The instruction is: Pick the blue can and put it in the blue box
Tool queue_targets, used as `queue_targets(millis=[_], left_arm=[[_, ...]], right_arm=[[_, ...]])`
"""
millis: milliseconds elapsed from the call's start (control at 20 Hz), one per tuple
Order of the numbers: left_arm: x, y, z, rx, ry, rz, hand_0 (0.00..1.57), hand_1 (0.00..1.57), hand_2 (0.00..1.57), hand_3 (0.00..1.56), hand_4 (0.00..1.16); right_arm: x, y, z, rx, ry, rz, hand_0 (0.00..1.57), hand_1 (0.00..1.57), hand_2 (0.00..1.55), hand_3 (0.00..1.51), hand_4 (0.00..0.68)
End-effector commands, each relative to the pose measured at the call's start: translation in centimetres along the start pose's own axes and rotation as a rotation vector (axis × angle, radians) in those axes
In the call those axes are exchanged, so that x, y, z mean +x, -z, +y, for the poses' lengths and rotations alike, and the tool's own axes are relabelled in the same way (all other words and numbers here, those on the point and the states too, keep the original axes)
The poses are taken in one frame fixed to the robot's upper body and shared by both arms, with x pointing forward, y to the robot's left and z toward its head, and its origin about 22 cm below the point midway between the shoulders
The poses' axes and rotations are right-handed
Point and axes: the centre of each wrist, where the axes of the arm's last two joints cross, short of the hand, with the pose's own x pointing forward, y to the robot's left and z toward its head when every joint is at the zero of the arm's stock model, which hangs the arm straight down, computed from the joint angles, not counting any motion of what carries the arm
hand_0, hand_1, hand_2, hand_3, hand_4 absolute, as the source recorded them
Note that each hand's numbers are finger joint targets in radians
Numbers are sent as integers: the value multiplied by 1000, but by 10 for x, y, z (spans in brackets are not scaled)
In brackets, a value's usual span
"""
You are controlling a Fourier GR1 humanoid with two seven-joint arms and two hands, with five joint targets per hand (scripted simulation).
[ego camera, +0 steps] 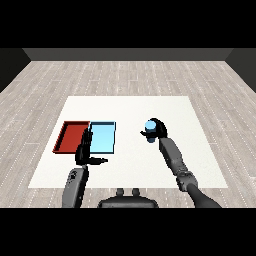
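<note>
Head view, status as shown.

1. Counter (165, 107): white, rectangular, on a grey plank floor (125, 75).
2. Trays: red tray (71, 136) and blue tray (103, 138) lie side by side at the counter's left portion, edges touching or nearly so; red is the outer one, blue is toward the centre. Nothing visible inside either.
3. Blue can (149, 126): located right of centre, well apart from the blue tray. It sits within the right hand (158, 129); only its top and part of its side show. Whether the can's base rests on the counter or is raised can't be told.
4. Right hand: fingers curled round the blue can, i.e. gripping it. Right forearm (172, 156) runs in from the lower right corner.
5. Left hand (85, 150): fingers straight, pointing fwd; thumb stuck out toward the centre; holds nothing. Its fingertips overlap the boundary between the two trays near their far edge. Left forearm (75, 186) enters from lower left.
</note>
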Motion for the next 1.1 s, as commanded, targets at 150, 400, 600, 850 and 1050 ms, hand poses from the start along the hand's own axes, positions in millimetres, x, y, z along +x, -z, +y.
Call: queue_targets(millis=[150,400,600,850,1050], left_arm=[[-21,-7,-23,-83,-50,82,0,0,0,0,0],[-11,14,-32,-81,-65,92,0,0,0,0,0],[-19,17,-37,-102,-47,124,0,0,0,0,0],[-17,32,-59,-141,-73,134,0,0,0,0,0],[-17,13,-80,-149,-47,136,0,0,0,0,0]], right_arm=[[27,17,29,77,8,-153,1441,1441,1428,1411,665],[49,7,29,77,11,-170,1432,1432,1448,1419,659],[50,-21,71,83,30,-168,1432,1432,1448,1419,659],[53,-20,79,103,17,-179,1424,1424,1425,1403,652],[65,-22,101,99,9,-188,1423,1423,1438,1409,666]])
